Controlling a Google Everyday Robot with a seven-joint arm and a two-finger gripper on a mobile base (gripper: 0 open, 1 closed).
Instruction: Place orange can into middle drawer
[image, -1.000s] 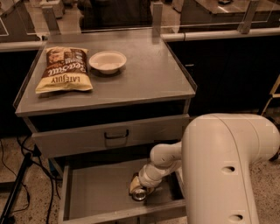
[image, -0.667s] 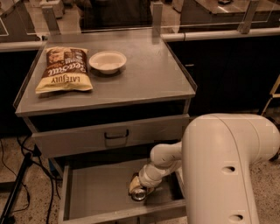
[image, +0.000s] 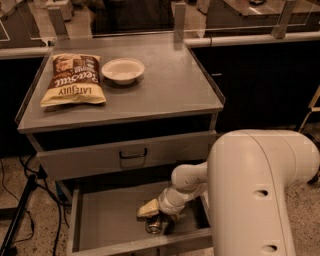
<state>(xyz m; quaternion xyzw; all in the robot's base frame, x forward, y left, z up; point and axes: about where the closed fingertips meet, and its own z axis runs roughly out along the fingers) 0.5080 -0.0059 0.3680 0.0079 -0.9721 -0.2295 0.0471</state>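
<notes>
The orange can (image: 154, 225) is in the open middle drawer (image: 107, 220), lying on its bare grey floor near the front, with a silver end facing me. My gripper (image: 151, 212) reaches down into the drawer from the right and sits right on top of the can, covering its upper part. The white arm (image: 260, 195) fills the lower right of the view and hides the drawer's right side.
Above the open drawer is a closed drawer with a dark handle (image: 132, 153). On the cabinet top (image: 170, 90) lie a chip bag (image: 72, 80) at the left and a white bowl (image: 123, 69) beside it. Black cables (image: 20, 200) run on the floor at the left.
</notes>
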